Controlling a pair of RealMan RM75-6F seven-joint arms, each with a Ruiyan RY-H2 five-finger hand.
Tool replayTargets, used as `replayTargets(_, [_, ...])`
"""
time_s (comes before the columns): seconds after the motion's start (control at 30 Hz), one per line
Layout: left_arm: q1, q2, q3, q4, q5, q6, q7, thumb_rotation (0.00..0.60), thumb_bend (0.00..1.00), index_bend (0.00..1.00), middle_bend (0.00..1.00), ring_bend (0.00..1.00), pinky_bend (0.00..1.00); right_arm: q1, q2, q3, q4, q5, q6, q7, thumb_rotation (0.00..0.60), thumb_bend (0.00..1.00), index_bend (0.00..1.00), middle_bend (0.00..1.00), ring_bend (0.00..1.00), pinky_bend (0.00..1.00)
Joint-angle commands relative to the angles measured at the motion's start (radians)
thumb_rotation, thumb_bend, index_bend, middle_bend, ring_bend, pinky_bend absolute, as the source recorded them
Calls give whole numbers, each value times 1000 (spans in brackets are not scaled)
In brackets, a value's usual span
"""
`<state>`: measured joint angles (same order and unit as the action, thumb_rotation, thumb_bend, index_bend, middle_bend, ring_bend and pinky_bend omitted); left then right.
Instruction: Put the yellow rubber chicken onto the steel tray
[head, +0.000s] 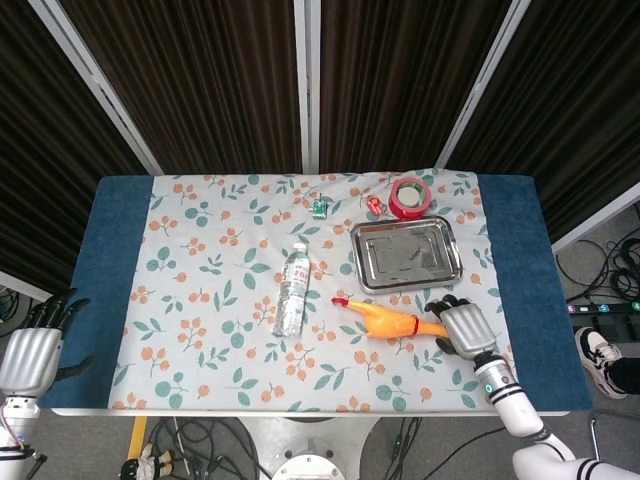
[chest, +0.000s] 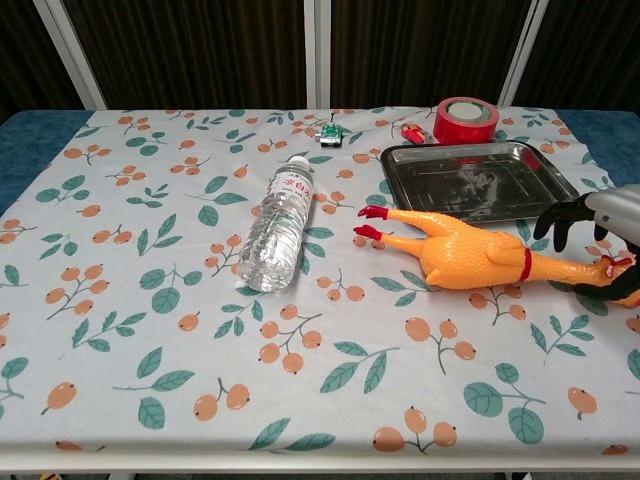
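Head view showed the right hand (head: 462, 328), fingers partly closed, down at the head end of the chicken (head: 395, 322) lying just beside the tray (head: 406, 254); gripping its neck looked wise.

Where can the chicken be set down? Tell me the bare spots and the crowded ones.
The steel tray holds nothing, so its whole floor is free. The cloth left of the water bottle is bare too. The far edge is crowded: red tape roll and small toys sit behind the tray. The right hand covers the yellow rubber chicken's head end.
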<state>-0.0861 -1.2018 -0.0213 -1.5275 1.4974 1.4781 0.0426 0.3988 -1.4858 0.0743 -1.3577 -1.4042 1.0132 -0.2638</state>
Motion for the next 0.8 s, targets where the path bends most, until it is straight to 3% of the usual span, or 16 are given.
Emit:
replayTargets(0.03, [1, -1, 0, 1, -3, -3, -1, 600, 41, 235, 182, 132, 184, 9, -18, -5, 21, 1, -3, -4, 600, 217, 336, 385, 245, 394])
replayTargets(0.4, [-2, -2, 1, 3, -8, -16, -6, 600, 40, 235, 182, 132, 184, 40, -68, -20, 73, -3, -21, -7, 600, 296, 480, 471, 360, 480])
replayTargets(0.5, [-3, -1, 6, 3, 6, -16, -28, 600, 41, 235, 182, 132, 184, 49, -62, -17, 67, -17, -10, 10, 600, 362, 604, 556, 450, 579])
replayTargets(0.63, [-16, 12, 5, -5, 30, -19, -72, 600, 41, 235, 182, 132, 184, 78, -19, -23, 40, -58, -14, 0, 600, 448, 766, 701, 618, 784])
replayTargets(0.8, [-64, 34, -22, -44, 82, -19, -135, 600, 41, 235, 183, 132, 186, 135, 79, -7, -63, -122, -21, 5, 600, 437, 929, 807, 735, 939])
